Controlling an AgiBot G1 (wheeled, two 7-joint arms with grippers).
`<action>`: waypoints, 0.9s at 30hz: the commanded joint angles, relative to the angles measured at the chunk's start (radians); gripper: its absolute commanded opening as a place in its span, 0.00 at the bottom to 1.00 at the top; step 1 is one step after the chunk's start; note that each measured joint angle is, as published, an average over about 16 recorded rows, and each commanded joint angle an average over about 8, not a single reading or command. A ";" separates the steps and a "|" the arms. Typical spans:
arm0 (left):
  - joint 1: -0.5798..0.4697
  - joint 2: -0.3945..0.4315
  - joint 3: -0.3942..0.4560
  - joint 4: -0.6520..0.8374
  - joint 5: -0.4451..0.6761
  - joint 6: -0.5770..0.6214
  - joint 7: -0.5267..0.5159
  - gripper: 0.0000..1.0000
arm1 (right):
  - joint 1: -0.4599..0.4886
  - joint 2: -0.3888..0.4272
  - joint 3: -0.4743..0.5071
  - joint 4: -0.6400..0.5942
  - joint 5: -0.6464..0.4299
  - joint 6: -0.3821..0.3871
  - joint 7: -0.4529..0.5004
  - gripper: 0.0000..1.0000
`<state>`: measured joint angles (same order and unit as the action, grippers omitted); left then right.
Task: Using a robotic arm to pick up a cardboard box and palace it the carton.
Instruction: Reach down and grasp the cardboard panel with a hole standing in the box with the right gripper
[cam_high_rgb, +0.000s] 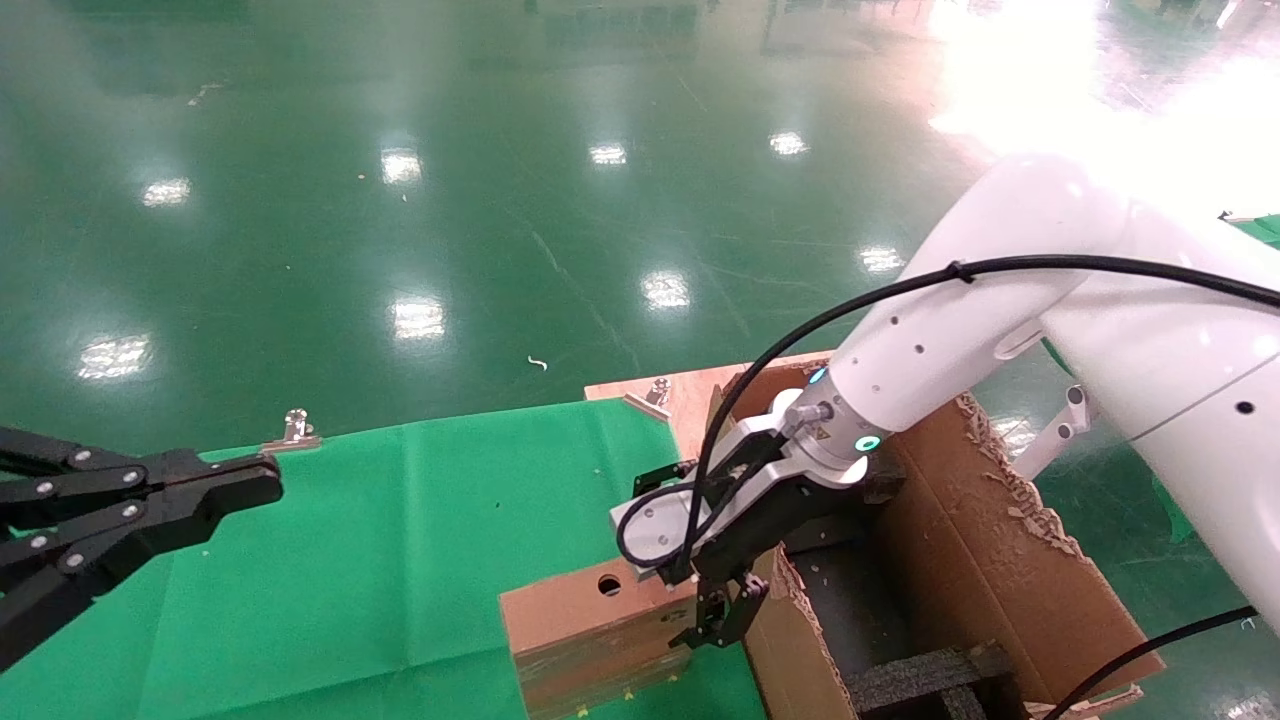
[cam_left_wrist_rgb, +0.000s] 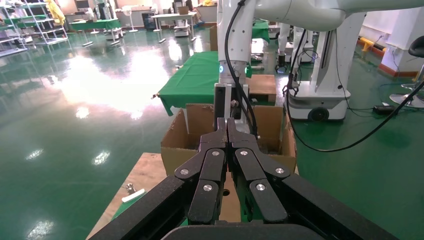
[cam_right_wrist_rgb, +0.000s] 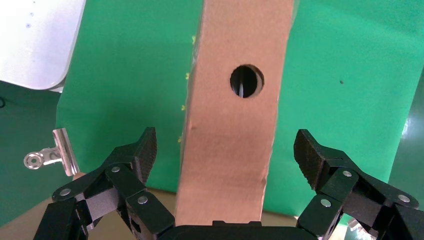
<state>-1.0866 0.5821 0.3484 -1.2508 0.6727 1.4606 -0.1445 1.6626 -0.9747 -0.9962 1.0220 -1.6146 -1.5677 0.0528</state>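
Observation:
The small brown cardboard box (cam_high_rgb: 590, 630) with its round hole lies on the green cloth, close against the carton's near wall. The robotic arm (cam_high_rgb: 960, 330), white with a teal ring, reaches down over the box's end nearest the carton. Its right gripper (cam_high_rgb: 722, 615) is open. In the right wrist view the cardboard box (cam_right_wrist_rgb: 235, 115) runs between the spread fingertips (cam_right_wrist_rgb: 145, 152), with a gap on each side. The large carton (cam_high_rgb: 980, 560) with ragged flaps stands at the right, black foam (cam_high_rgb: 920, 675) inside. My left gripper (cam_high_rgb: 262, 486) hovers shut at the far left, holding nothing.
A green cloth (cam_high_rgb: 400, 560) covers the table, pinned by metal clips (cam_high_rgb: 292, 432) at its far edge. A bare wooden board (cam_high_rgb: 690, 395) shows behind the carton. Glossy green floor lies beyond. In the left wrist view the carton (cam_left_wrist_rgb: 195, 130) sits ahead of the shut left gripper (cam_left_wrist_rgb: 226, 122).

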 joint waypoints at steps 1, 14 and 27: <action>0.000 0.000 0.000 0.000 0.000 0.000 0.000 1.00 | 0.006 -0.008 -0.013 -0.010 -0.001 0.002 -0.009 0.50; 0.000 0.000 0.000 0.000 0.000 0.000 0.000 1.00 | 0.008 -0.012 -0.017 -0.015 0.006 0.004 -0.014 0.00; 0.000 0.000 0.000 0.000 0.000 0.000 0.000 1.00 | 0.005 -0.009 -0.013 -0.011 0.004 0.004 -0.011 0.00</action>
<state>-1.0864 0.5820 0.3484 -1.2505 0.6723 1.4604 -0.1444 1.6680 -0.9838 -1.0091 1.0113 -1.6107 -1.5639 0.0421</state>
